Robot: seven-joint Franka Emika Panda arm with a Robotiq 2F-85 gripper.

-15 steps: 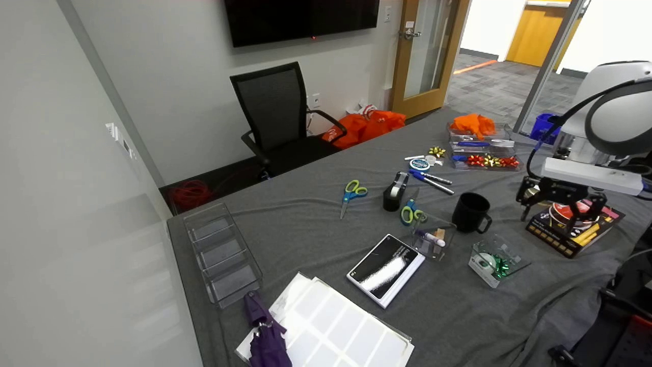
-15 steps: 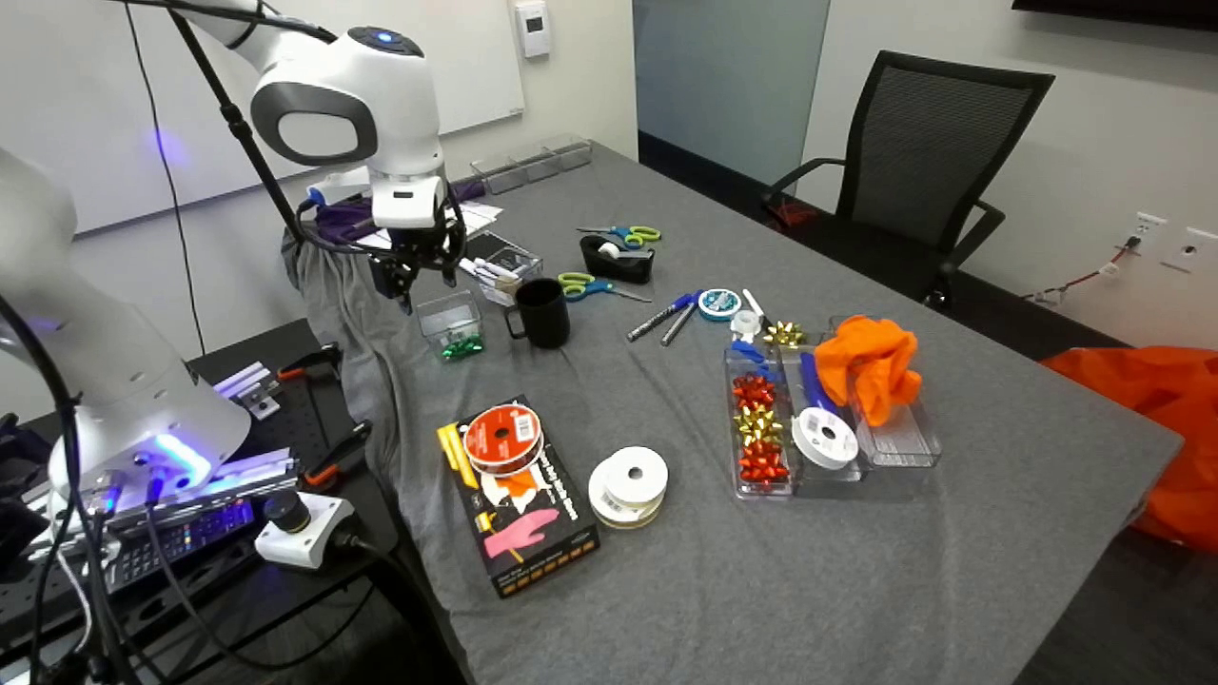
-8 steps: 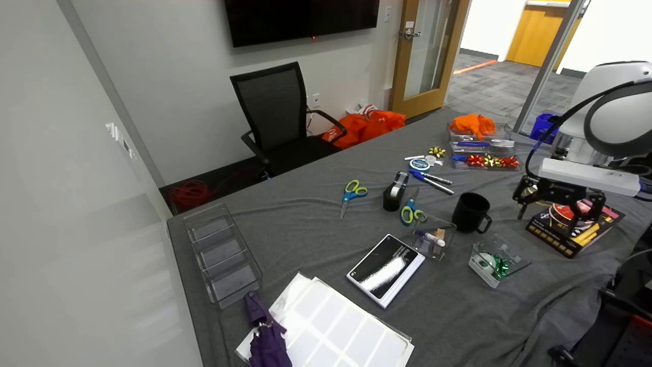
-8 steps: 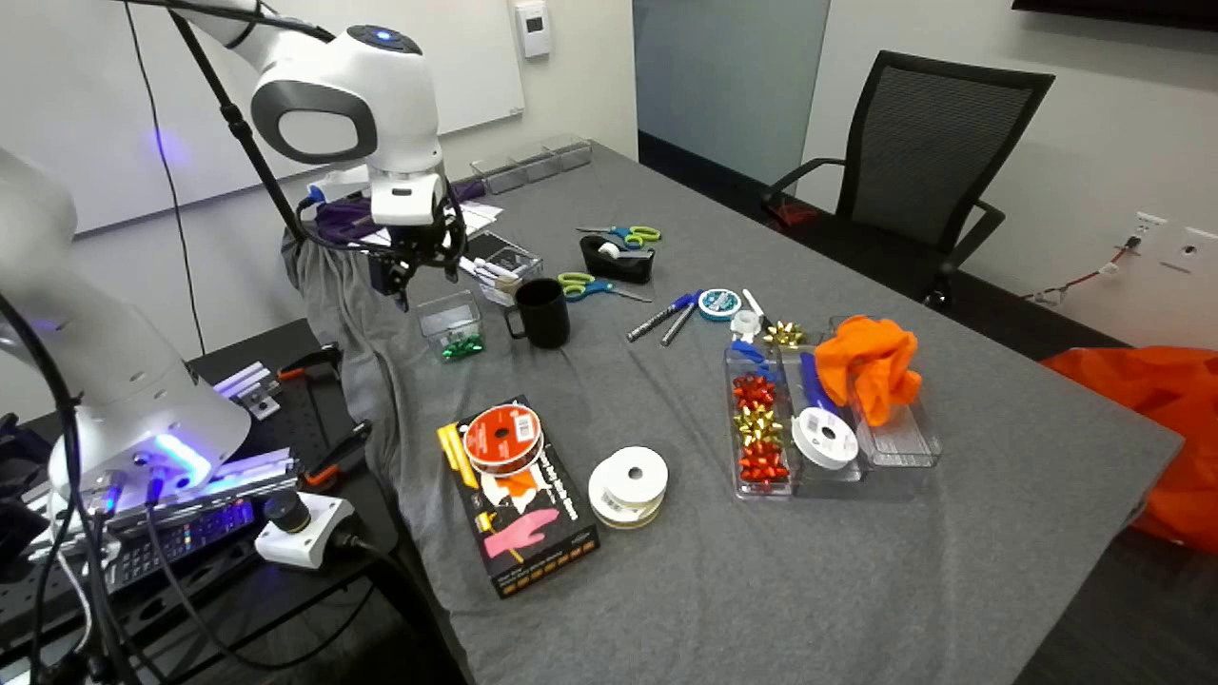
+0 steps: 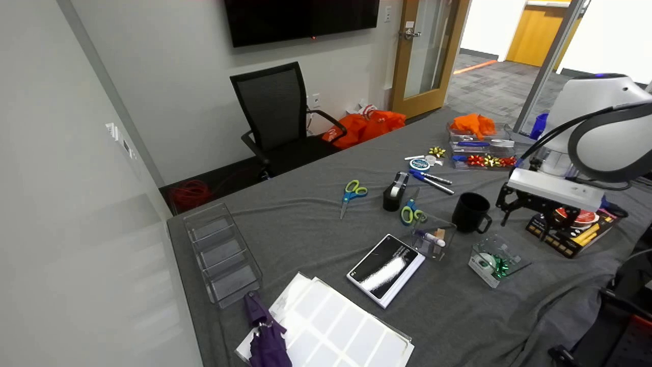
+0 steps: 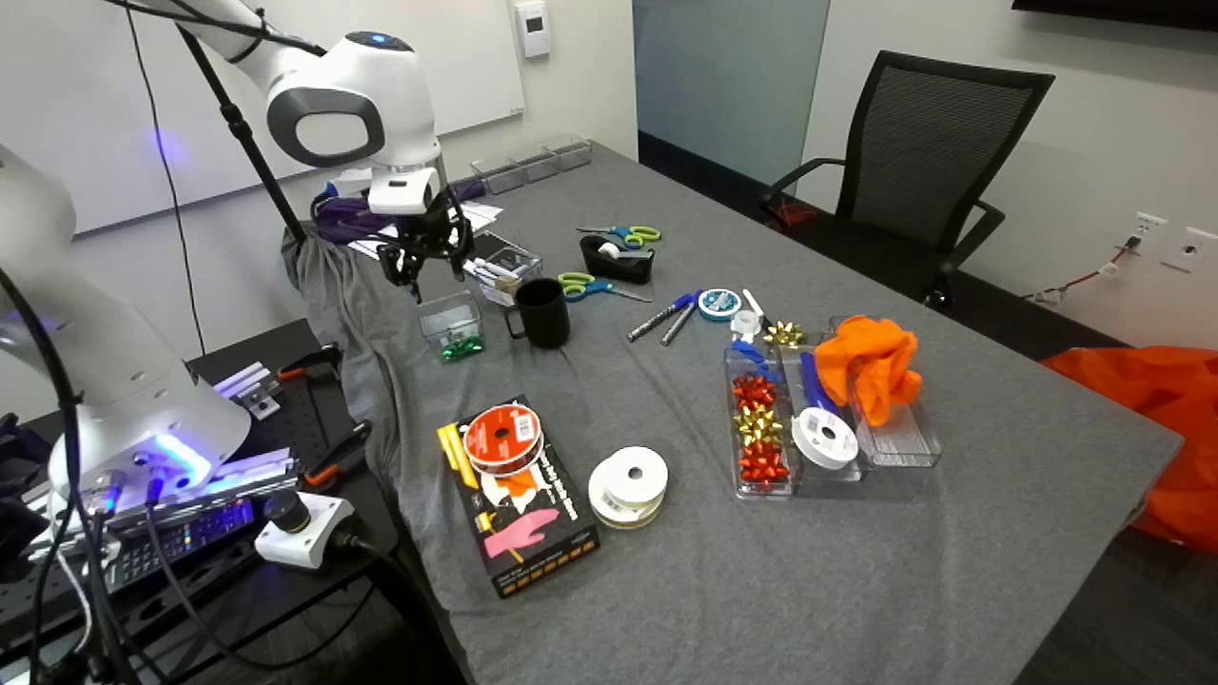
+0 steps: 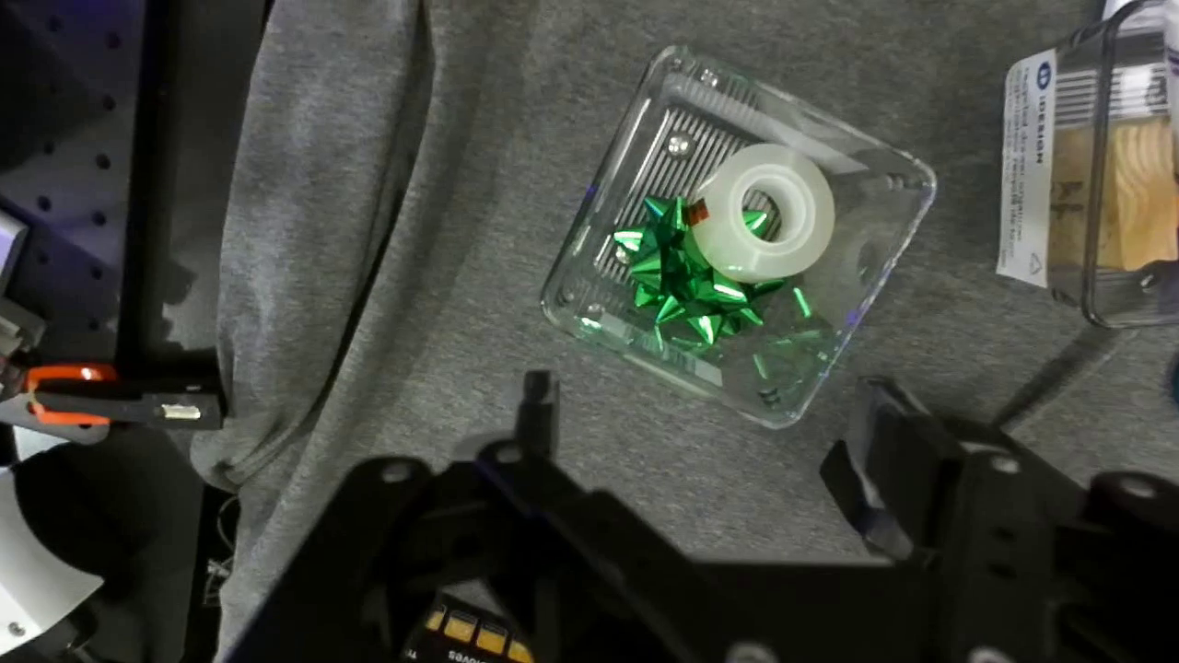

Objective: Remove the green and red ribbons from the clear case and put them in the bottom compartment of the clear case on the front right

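Hand [image 7: 697, 447], jaws spread apart, hangs above the table [image 6: 657, 599] near the clear case [image 7: 857, 203], in which the green ribbon [image 7: 672, 276] lies partly covered by a tape roll [image 7: 811, 226]. Close by stands a black mug [image 6: 545, 314]; farther off, two red ribbons [image 6: 762, 463] flank a gold bow [image 6: 758, 424] in a clear tray [image 6: 767, 491].

green ribbon [image 7: 682, 285] partly hidden, umbrella [image 5: 267, 341] cropped

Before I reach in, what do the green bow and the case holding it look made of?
Green bow: likely shiny foil or metallised plastic film, by its sharp, bright glints. Case: probably hard, glossy clear plastic; its edges glint and cloth shows through.
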